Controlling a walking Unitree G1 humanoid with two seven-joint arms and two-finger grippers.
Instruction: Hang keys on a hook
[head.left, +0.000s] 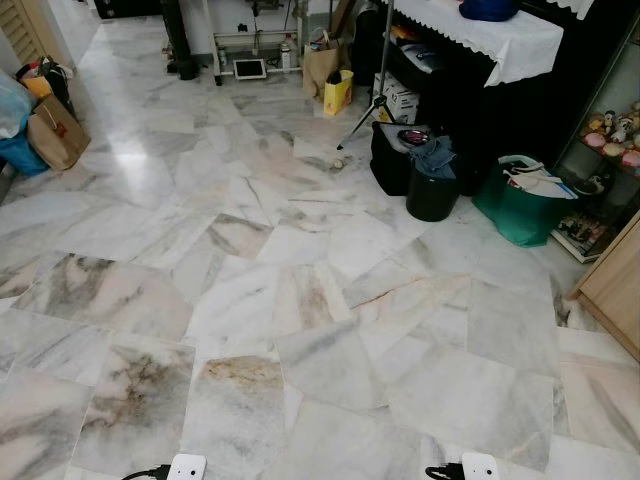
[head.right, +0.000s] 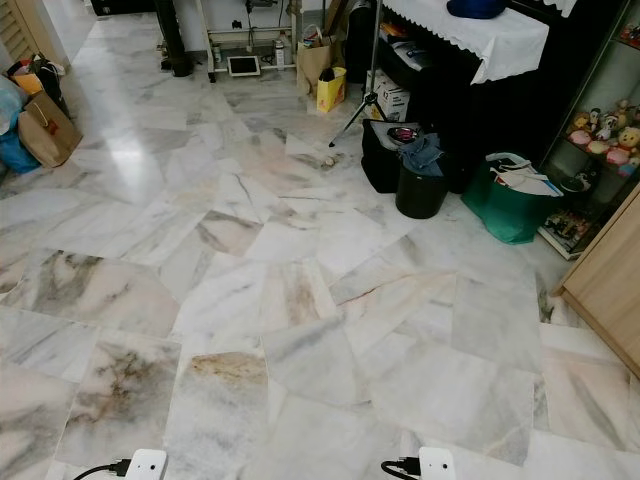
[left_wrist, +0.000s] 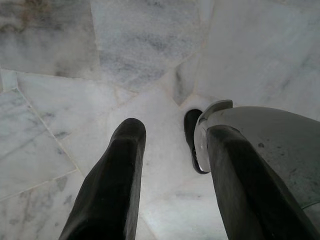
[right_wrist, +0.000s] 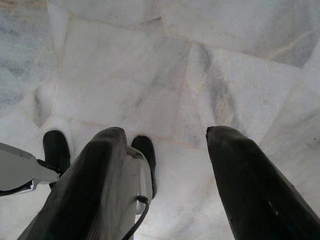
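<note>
Both arms hang idle over the marble floor (head.left: 300, 330). Left tool (left_wrist: 172, 170) wide, holding nothing; right tool (right_wrist: 167, 175) wide, holding nothing. No keys or hook can be made out, so where they are cannot be told; judged the robot must first go and find them.

Risks, near to far: the floor looks glossy, so feet could slip when walking. Far right, a black bin (head.left: 432, 185), green bag (head.left: 520, 205) and tripod leg (head.left: 362, 122) crowd the dark table (head.left: 480, 110); a tight turn there could clip them. Far left, a brown bag (head.left: 55, 130) narrows that side.

Wrist views show the robot's dark feet (right_wrist: 56, 150) just under the fingers and a cable; head views give the room and clutter.
</note>
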